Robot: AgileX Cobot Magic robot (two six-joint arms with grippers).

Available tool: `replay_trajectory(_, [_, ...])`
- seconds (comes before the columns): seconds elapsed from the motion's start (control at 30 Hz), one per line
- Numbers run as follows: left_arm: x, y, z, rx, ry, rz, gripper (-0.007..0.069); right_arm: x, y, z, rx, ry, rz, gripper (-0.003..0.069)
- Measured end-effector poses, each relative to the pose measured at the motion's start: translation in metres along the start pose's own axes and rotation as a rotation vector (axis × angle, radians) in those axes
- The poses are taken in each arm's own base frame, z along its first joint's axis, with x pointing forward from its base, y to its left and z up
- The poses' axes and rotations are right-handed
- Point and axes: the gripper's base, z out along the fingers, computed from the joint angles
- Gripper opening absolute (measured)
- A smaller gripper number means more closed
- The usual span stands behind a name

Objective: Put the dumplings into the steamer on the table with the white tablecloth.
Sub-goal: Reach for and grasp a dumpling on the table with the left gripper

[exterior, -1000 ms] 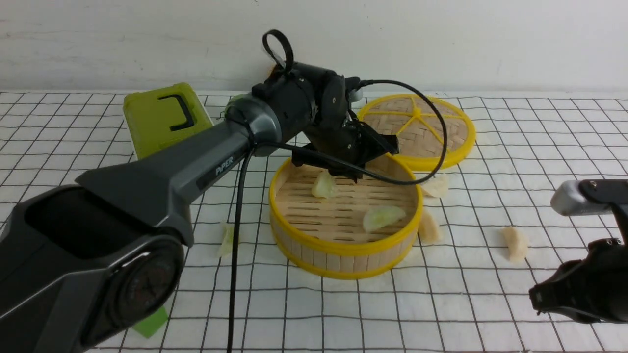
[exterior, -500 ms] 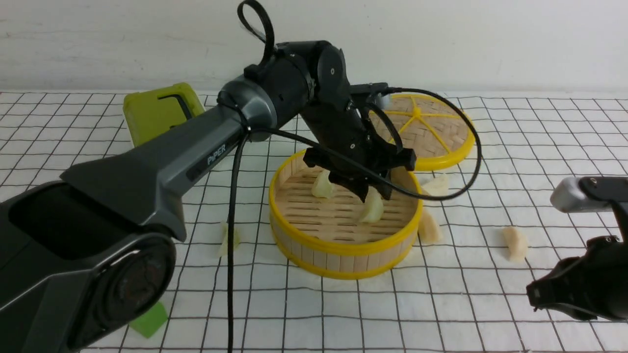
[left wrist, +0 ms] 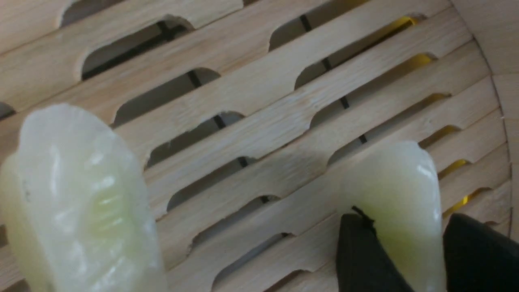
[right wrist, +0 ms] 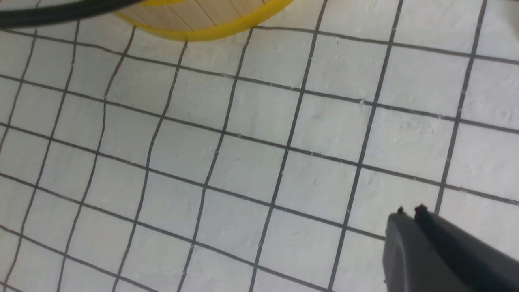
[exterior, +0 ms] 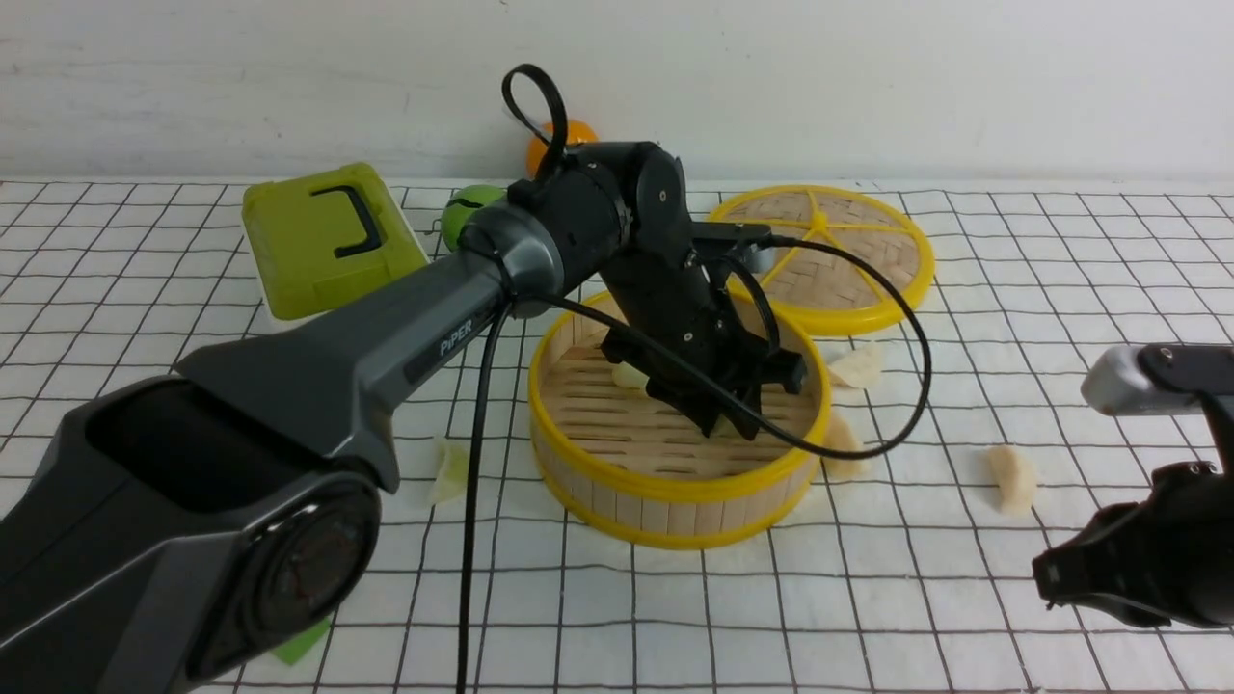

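Note:
The steamer (exterior: 675,487) stands mid-table on the white tablecloth (exterior: 868,598). My left gripper (exterior: 723,419) reaches down inside it, low over the slatted floor (left wrist: 251,93). It is closing on a pale green dumpling (left wrist: 401,182) that stands upright between the black fingers (left wrist: 361,251). A second green dumpling (left wrist: 77,198) lies in the steamer beside it, partly hidden in the front view (exterior: 629,376). A third green dumpling (exterior: 448,472) lies on the cloth left of the steamer. Three cream dumplings (exterior: 856,364), (exterior: 844,443), (exterior: 1010,477) lie on the cloth to its right. My right gripper (right wrist: 409,211) is shut and empty, low at the front right (exterior: 1046,578).
The flat woven lid (exterior: 829,255) lies behind the steamer on the right. A green box (exterior: 328,236) stands at the back left, with a green ball (exterior: 468,207) and an orange ball (exterior: 559,135) behind the arm. A green foam cube (exterior: 299,641) lies near the front left.
My left gripper moved from the steamer's back to the front-right green dumpling, sank lower and is closing on it. The right arm has barely moved.

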Motion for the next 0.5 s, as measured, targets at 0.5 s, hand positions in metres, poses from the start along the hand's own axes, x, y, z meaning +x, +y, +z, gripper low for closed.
replay_trajectory(0.5, [-0.0091,0.0058,-0.0028,-0.062,-0.098,-0.043,0.0227,0.0000,0.0000,0.0000,0.000,0.000,0.000,0.0038])
